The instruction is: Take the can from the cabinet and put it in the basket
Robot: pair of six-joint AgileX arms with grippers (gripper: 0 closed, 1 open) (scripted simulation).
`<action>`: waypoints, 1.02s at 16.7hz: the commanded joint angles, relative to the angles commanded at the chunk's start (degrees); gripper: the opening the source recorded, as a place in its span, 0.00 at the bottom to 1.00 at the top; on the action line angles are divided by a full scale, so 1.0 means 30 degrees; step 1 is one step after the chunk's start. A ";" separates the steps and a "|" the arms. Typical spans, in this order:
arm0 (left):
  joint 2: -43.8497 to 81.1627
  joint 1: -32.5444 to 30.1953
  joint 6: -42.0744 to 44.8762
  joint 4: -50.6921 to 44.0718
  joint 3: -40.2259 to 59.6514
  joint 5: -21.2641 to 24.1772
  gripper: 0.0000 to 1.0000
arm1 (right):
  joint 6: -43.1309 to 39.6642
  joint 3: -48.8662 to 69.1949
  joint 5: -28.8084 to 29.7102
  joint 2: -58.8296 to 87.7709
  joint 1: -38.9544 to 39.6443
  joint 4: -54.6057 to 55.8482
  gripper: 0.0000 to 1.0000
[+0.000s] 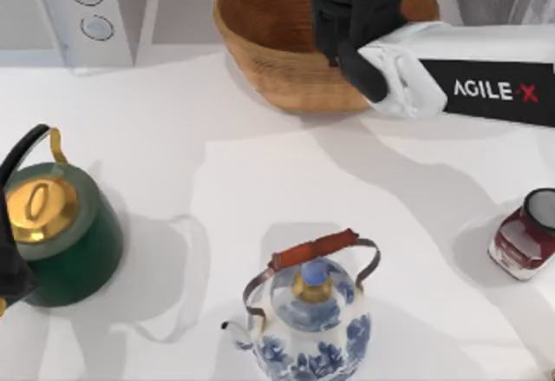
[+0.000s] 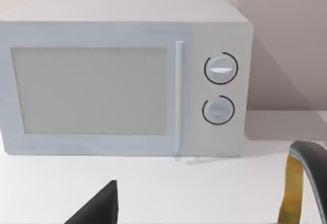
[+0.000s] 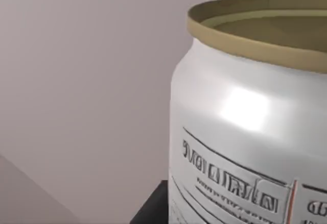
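The right gripper hangs over the basket at the desk's twelve o'clock edge, jaws grasping the can. Left arm idles at nine o'clock.

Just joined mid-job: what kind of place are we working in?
Likely a kitchen counter: a white microwave by the wall, a green kettle, a blue-and-white teapot and a wicker basket.

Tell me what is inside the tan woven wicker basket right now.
The tan woven wicker basket shows bare ribbed inner wall on its left. The right arm's black end effector hangs over the rest, covering whatever lies beneath.
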 joint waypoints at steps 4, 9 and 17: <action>0.0000 0.0000 0.0000 0.0000 0.0000 0.0000 1.00 | 0.0000 0.0000 0.0000 0.0000 0.0000 0.0000 0.38; 0.0000 0.0000 0.0000 0.0000 0.0000 0.0000 1.00 | 0.0000 0.0000 0.0000 0.0000 0.0000 0.0000 0.75; 0.0000 0.0000 0.0000 0.0000 0.0000 0.0000 1.00 | 0.0000 0.0000 0.0000 0.0000 0.0000 0.0000 1.00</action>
